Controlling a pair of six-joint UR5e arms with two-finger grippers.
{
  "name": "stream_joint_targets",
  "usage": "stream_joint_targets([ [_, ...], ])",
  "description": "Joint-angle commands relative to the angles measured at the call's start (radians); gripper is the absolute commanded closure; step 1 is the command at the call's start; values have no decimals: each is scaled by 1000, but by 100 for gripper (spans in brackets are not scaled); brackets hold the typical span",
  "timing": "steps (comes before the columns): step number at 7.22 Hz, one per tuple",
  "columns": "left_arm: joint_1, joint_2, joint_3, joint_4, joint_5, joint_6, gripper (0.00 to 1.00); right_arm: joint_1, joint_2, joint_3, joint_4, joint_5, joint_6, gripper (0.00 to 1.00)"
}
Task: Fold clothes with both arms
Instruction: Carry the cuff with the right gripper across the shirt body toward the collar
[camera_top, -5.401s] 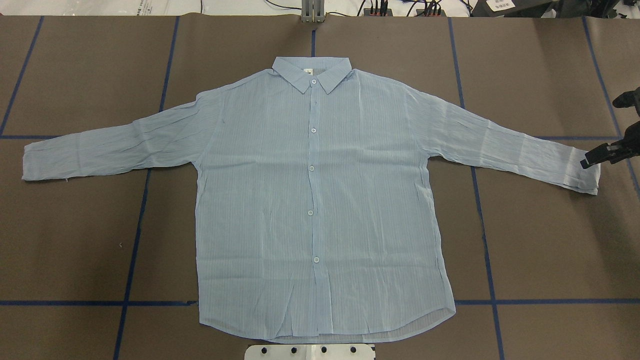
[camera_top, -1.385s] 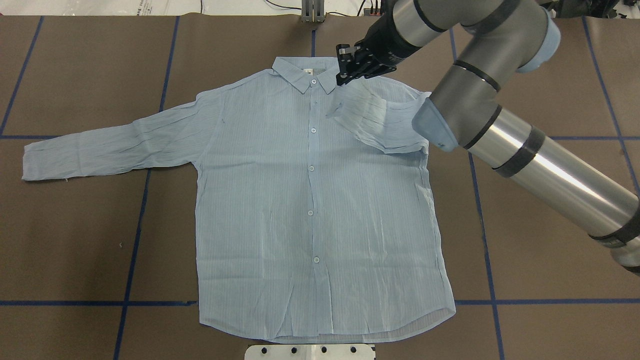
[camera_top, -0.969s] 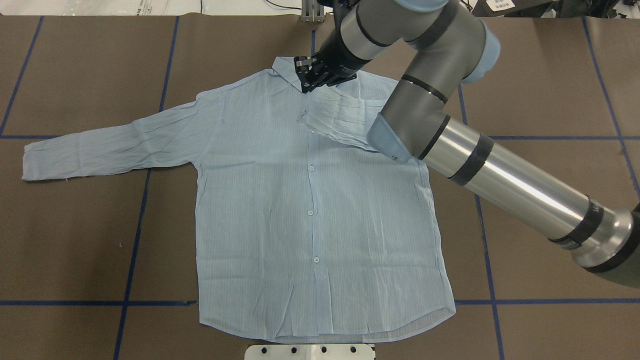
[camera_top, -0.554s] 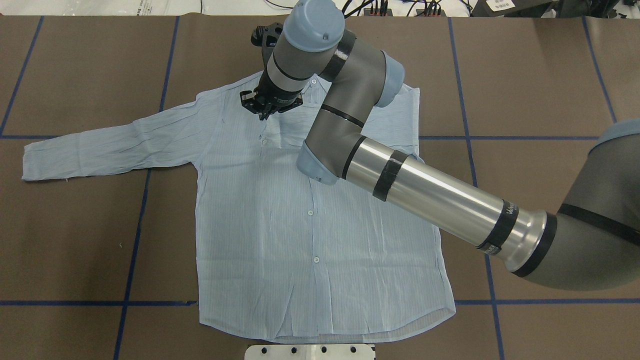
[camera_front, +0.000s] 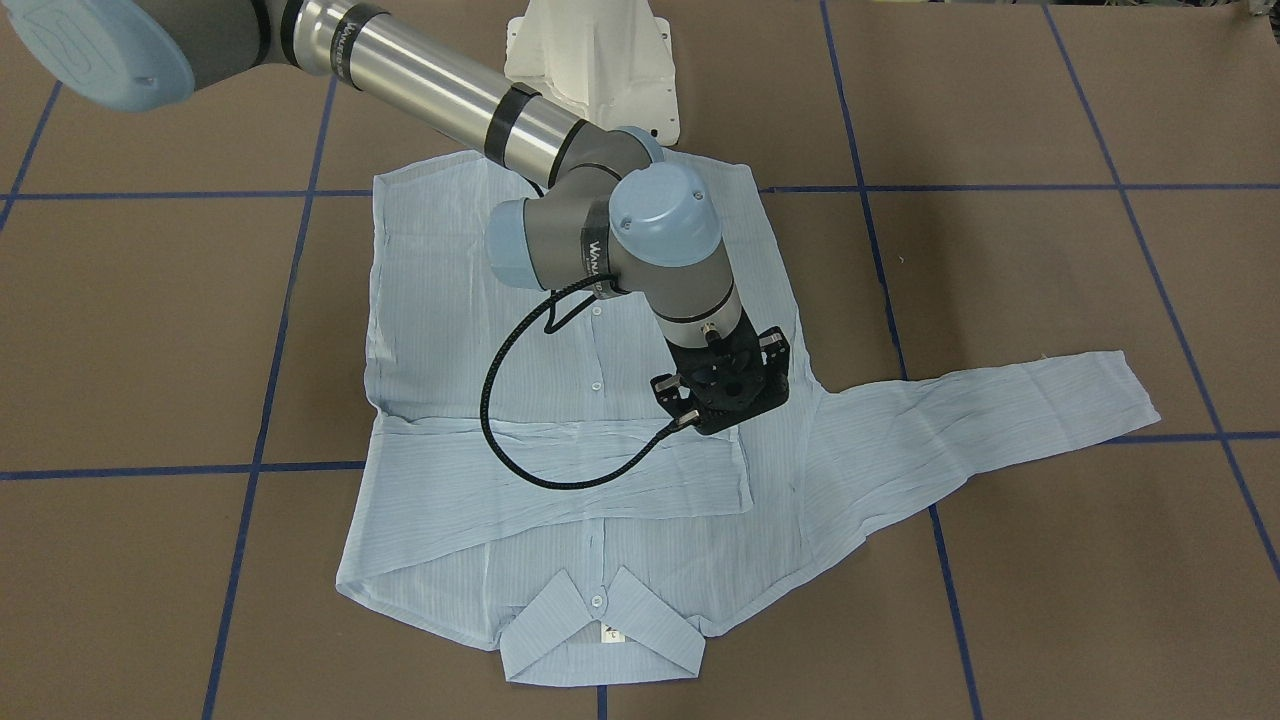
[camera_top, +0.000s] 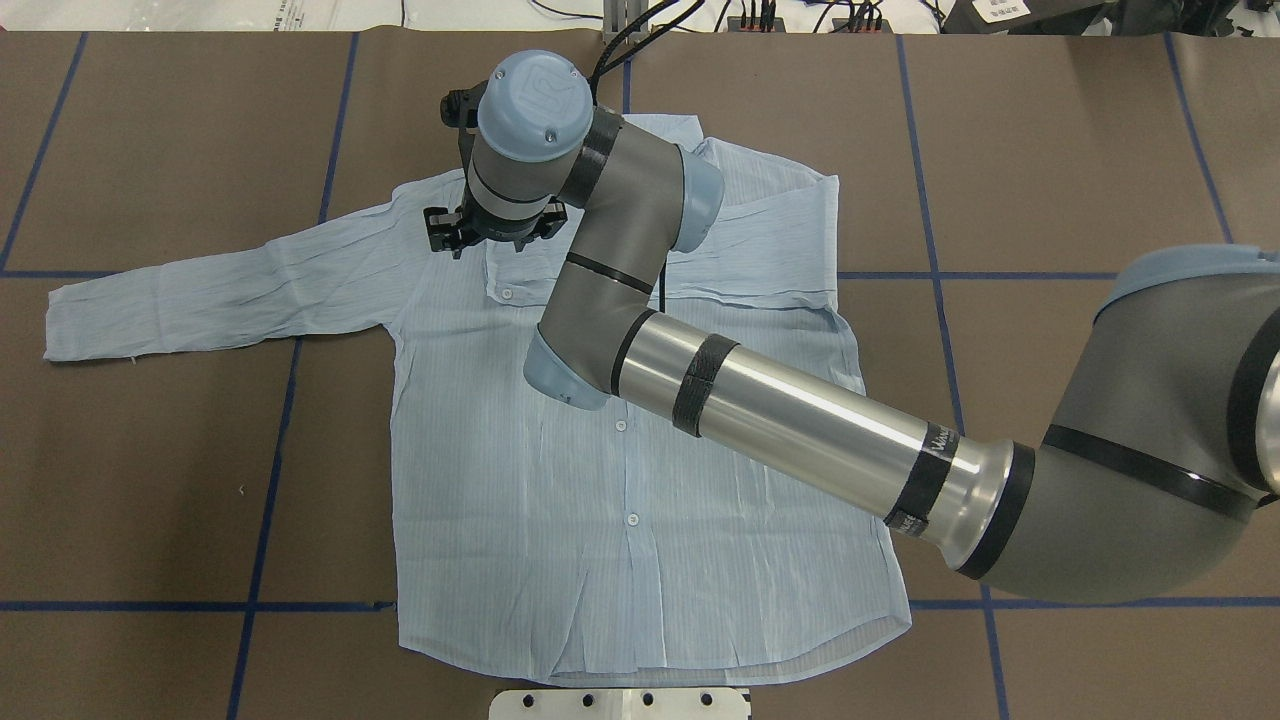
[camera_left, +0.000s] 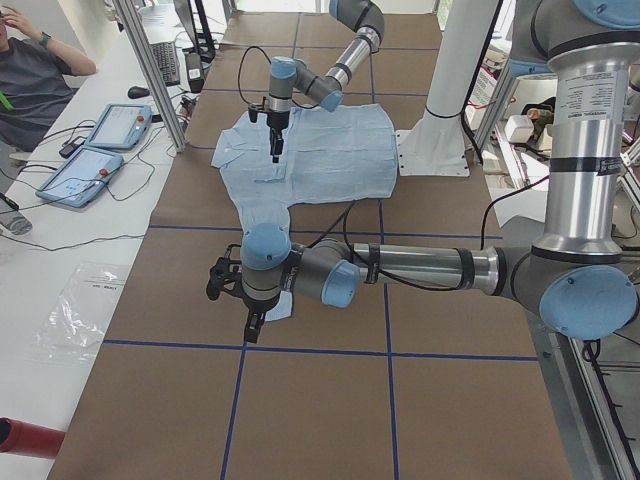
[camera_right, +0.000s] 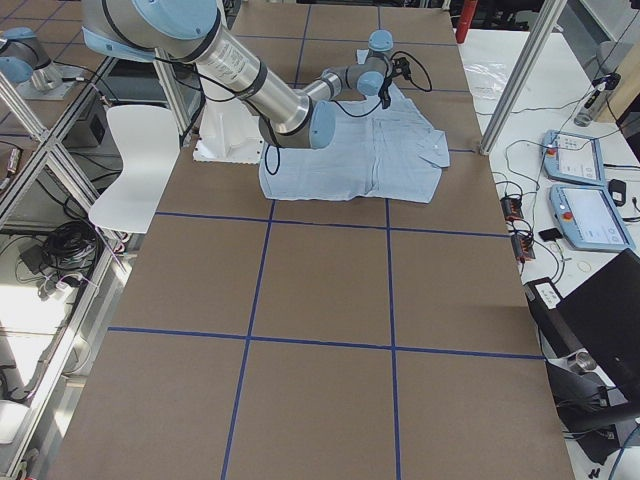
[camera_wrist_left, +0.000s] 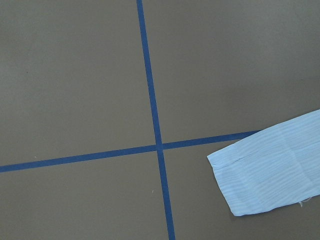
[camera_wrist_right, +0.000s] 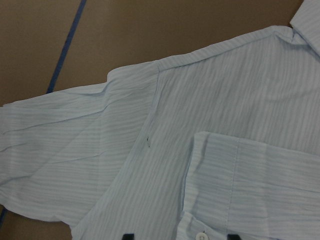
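Observation:
The light-blue shirt (camera_top: 620, 480) lies flat, buttons up, collar (camera_front: 600, 630) far from the robot. Its right sleeve (camera_front: 560, 480) is folded across the chest, and the cuff (camera_wrist_right: 240, 190) lies flat there. My right gripper (camera_top: 492, 238) hovers just over that cuff, open and empty; the fingertips (camera_wrist_right: 128, 235) stand apart. The left sleeve (camera_top: 210, 295) is still spread out sideways. My left gripper (camera_left: 250, 328) hangs beside that sleeve's cuff (camera_wrist_left: 270, 170). It shows only in the exterior left view, so I cannot tell whether it is open or shut.
The brown table cover has blue tape lines (camera_top: 270, 480). The white robot base (camera_front: 590, 60) stands at the shirt's hem. An operator (camera_left: 30, 80) sits by the tablets (camera_left: 100, 140) beyond the far edge. The right arm's long tube (camera_top: 800, 430) crosses over the shirt.
The right gripper carried the right sleeve's cuff from the far right across the chest to the left shoulder. The sleeve now lies folded flat, and the gripper has shifted far to the left.

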Motion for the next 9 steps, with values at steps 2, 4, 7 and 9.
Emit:
stream_joint_targets([
  [2, 0, -26, 15, -38, 2, -145, 2, 25, -53, 116, -143, 2, 3, 0],
  [4, 40, -14, 31, -172, 31, -315, 2, 103, -226, 406, -432, 28, -132, 0],
  [7, 160, 4, 32, -310, 118, -566, 2, 308, -582, 666, -499, 138, -402, 0],
  [9, 265, 36, 37, -446, 175, -740, 3, 440, -702, 694, -505, 244, -606, 0],
])
